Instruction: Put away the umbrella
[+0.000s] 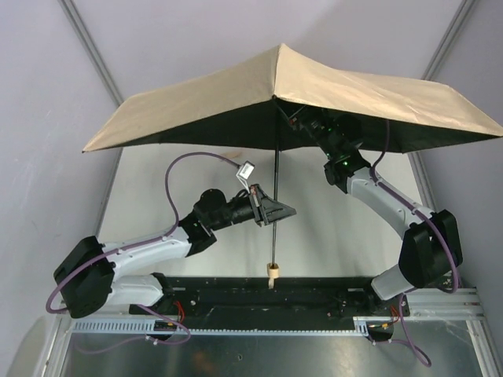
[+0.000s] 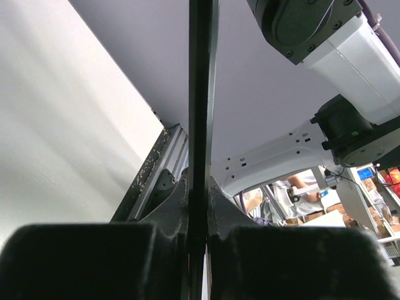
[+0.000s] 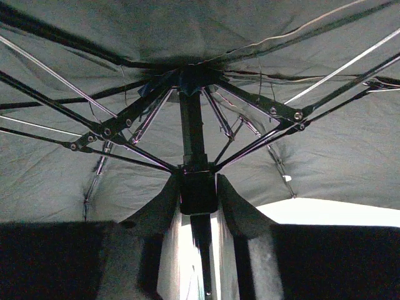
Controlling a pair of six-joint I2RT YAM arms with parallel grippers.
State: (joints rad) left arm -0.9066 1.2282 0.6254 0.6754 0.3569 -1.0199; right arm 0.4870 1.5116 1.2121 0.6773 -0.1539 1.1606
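- The umbrella (image 1: 291,86) stands fully open and upright over the table (image 1: 346,236), with its handle (image 1: 273,272) at the bottom
- The left gripper (image 1: 266,210) is clamped narrow on the shaft (image 2: 201,125), about midway up
- The right gripper (image 3: 199,182) is under the canopy (image 3: 325,156), its jaws narrow against both sides of the sliding collar (image 3: 198,197)
- Judged progress: early; the canopy is not yet collapsed, and folding and stowing are left

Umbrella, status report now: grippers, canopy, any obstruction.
Left gripper clamped on shaft. Right gripper pinched on runner under canopy. Umbrella fully open, upright, handle down. No obstruction seen.
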